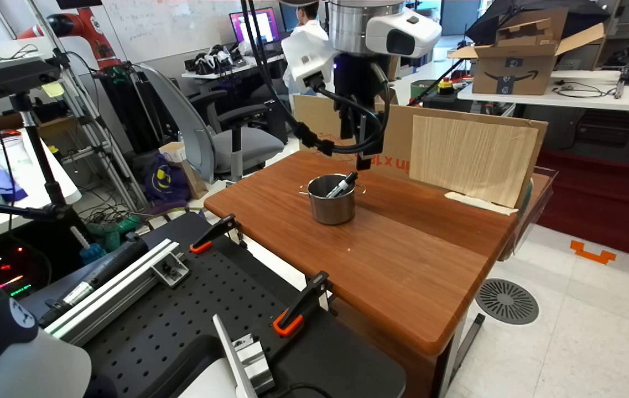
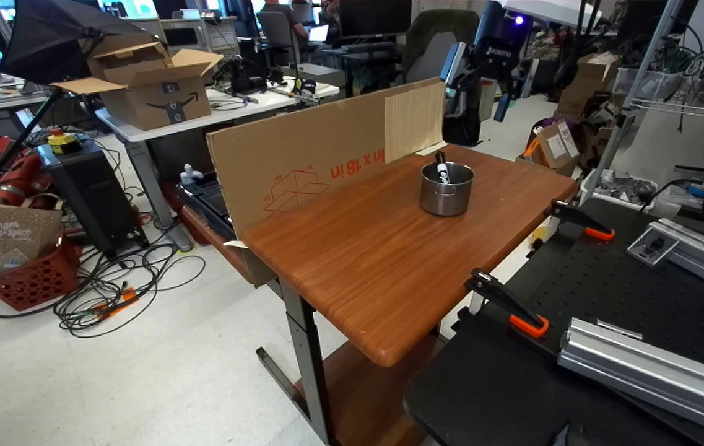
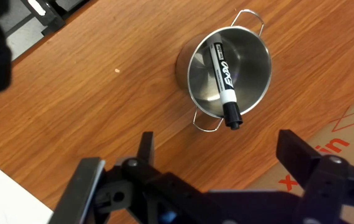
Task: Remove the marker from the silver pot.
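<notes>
1 marker (image 3: 222,71) leans tilted inside the silver pot (image 1: 333,211), its black cap (image 3: 232,113) poking out over the top. The pot stands on the wooden table (image 2: 339,266); a cardboard sheet (image 2: 302,142) stands along 1 edge. The gripper (image 3: 216,137) hangs above the table, its 2 fingers (image 3: 295,152) spread wide apart and clear of the marker.
</notes>
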Motion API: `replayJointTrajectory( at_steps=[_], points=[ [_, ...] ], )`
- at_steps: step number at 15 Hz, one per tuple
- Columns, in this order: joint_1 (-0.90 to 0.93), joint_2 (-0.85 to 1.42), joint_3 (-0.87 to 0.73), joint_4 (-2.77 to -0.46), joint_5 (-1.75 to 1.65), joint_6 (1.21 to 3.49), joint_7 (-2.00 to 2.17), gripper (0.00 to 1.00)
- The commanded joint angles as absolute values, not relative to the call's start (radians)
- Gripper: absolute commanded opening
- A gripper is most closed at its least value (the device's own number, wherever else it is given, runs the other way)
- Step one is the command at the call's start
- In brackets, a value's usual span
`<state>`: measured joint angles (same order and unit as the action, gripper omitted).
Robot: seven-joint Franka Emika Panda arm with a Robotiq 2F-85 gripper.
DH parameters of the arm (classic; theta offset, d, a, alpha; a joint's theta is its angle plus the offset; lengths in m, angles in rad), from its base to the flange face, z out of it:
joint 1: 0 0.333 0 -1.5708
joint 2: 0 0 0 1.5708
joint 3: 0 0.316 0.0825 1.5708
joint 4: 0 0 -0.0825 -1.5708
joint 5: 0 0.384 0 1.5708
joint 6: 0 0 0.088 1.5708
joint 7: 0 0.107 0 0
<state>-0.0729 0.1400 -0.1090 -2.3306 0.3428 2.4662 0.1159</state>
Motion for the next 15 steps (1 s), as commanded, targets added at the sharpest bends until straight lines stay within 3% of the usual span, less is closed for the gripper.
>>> replayJointTrajectory(
  at_steps=[1, 12, 14, 15],
  points=[
    [-0.079, 0.214, -0.082, -2.277, 0.373, 2.492, 0.137, 1.00],
    [-0.072, 0.358, -0.039, -2.175, 0.355, 2.500, 0.194, 1.00],
    [-0.072, 0.372, -0.036, -2.166, 0.355, 2.500, 0.193, 0.72],
    [-0.070, 0.376, -0.035, -2.163, 0.353, 2.499, 0.197, 0.66]
  ],
)
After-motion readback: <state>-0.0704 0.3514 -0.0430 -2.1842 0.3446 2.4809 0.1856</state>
